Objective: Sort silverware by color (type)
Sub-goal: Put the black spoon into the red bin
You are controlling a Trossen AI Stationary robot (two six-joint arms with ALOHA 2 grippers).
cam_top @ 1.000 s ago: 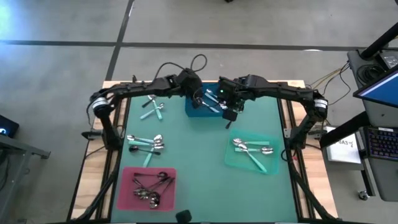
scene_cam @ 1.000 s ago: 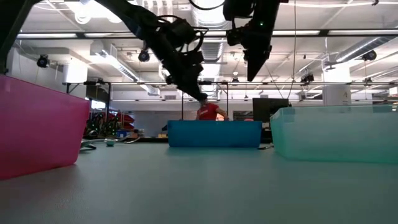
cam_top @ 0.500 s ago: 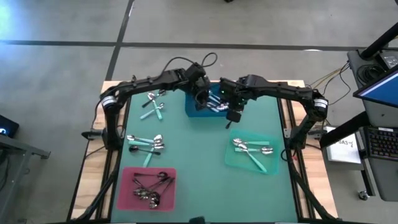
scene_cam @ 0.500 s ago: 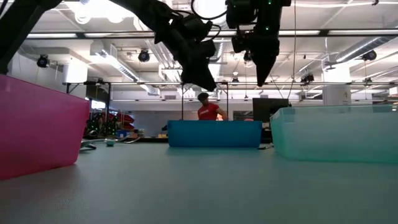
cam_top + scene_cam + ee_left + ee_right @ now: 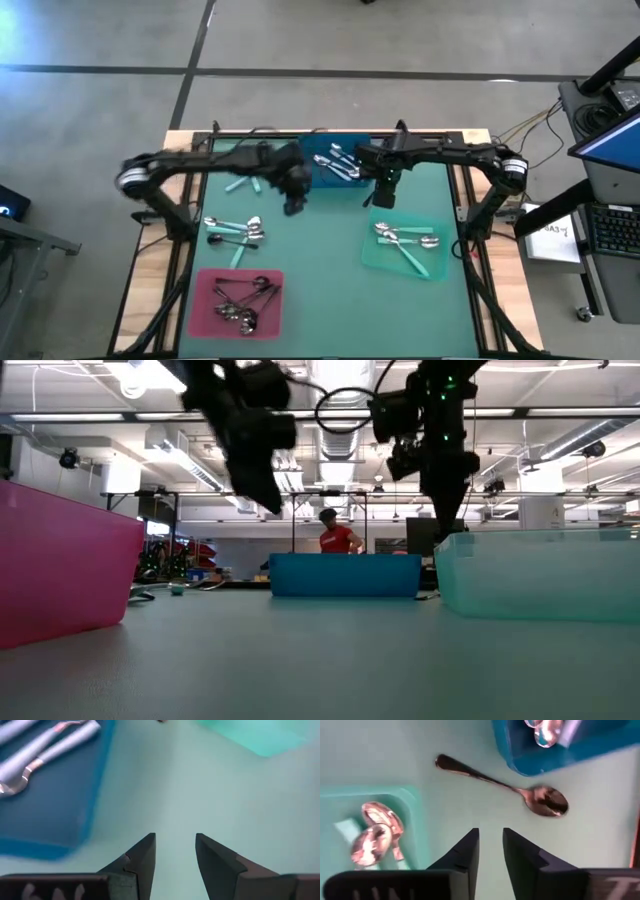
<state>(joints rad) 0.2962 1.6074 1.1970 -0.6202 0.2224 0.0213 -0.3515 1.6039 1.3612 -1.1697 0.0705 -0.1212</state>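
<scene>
High view first: I've got the left hand (image 5: pixel 293 200) hovering over the green surface (image 5: pixel 320 270), just at 7 o'clock from the blue tray (image 5: pixel 338 165), which has a few spoons in it. The right hand (image 5: pixel 384 196) sits at 5 o'clock from that tray, above the gap between it and the teal tray (image 5: pixel 372 250). Loose spoons (image 5: pixel 233 232) lie out at 9 o'clock from the surface's middle, a couple of teal-handled ones (image 5: pixel 243 182) at 11 o'clock, and a dark bunch fills the pink tray (image 5: pixel 205 300) at 7 o'clock.

Low view: both arms hang well above the surface, the left hand (image 5: pixel 262 490) to the 10 o'clock side of the blue tray (image 5: pixel 345 575), the right hand (image 5: pixel 448 515) just by the teal tray's (image 5: pixel 540 575) far left corner. A person in red (image 5: pixel 335 538) stands far behind.

Left wrist view: my left hand (image 5: pixel 175 852) is parted a moderate way with nothing in it, blue tray (image 5: pixel 50 805) and its pale-handled spoons (image 5: pixel 45 750) alongside.

Right wrist view: the right hand (image 5: pixel 491 847) is narrow and empty. One all-silver spoon (image 5: pixel 505 785) lies on the surface between the blue tray (image 5: pixel 555 750) and the teal tray (image 5: pixel 415 820).
</scene>
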